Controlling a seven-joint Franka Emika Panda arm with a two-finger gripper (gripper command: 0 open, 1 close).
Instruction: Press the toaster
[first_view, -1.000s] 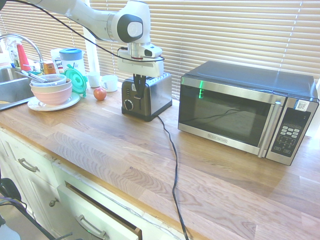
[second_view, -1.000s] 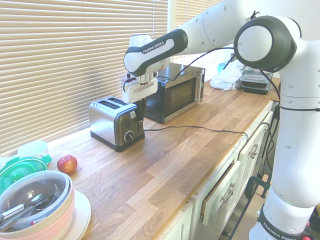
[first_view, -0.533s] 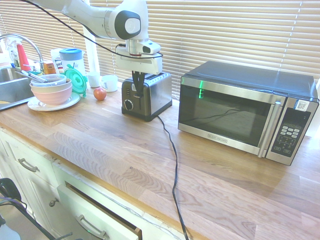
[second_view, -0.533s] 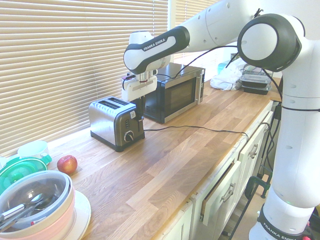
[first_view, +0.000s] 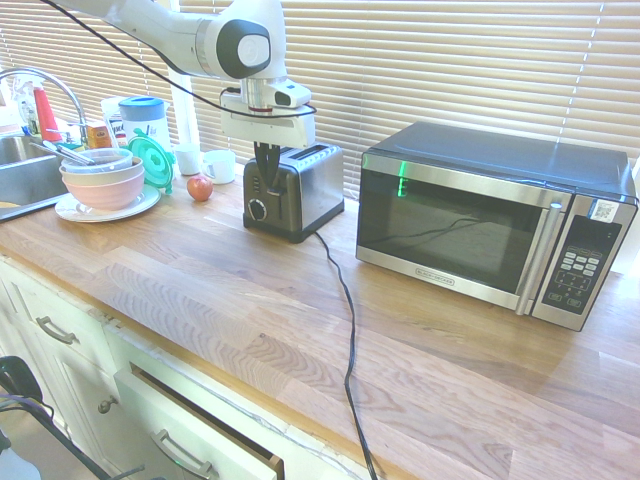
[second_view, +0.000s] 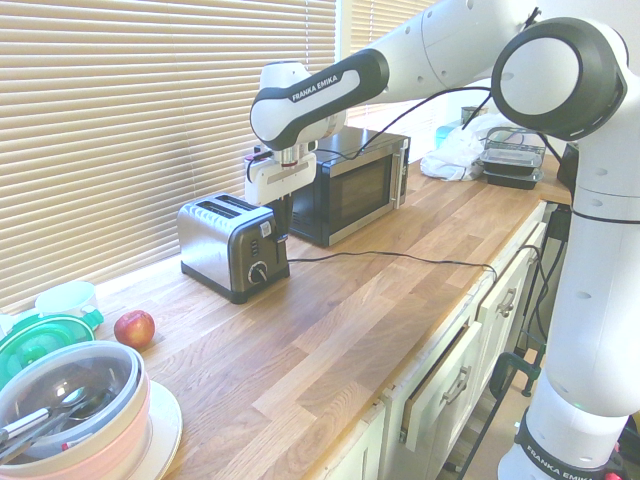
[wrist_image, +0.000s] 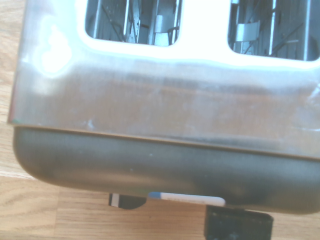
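Wooden butcher-block counter (first_view: 200, 290) runs the length of a kitchen, backed by a window covered with pale slatted blinds (first_view: 450, 60); white drawers and cupboard doors sit under its front edge. At one end a steel sink (first_view: 22, 175) with a curved tap is set into the counter, with stacked pink bowls (first_view: 103, 183) on a plate, a red apple (first_view: 200, 187) and some cups and tubs near it. A large steel-and-black microwave (first_view: 490, 225) stands further along.

Between the apple and the microwave sits the toaster (first_view: 292, 192), close to the blinds, its black cord (first_view: 345, 330) trailing across the wood to the front edge. The gripper (first_view: 266, 160) hangs straight down over the toaster's black front end, its dark fingers (second_view: 283, 213) close together and level with the upper part of that end, just above the round dial. Whether they touch the toaster or its lever cannot be told, and the pictures do not settle whether they are fully closed.

The toaster's long axis runs from the blinds toward the counter's front, with the dial end facing the room. In the wrist view its two slots lie just past the black end cap
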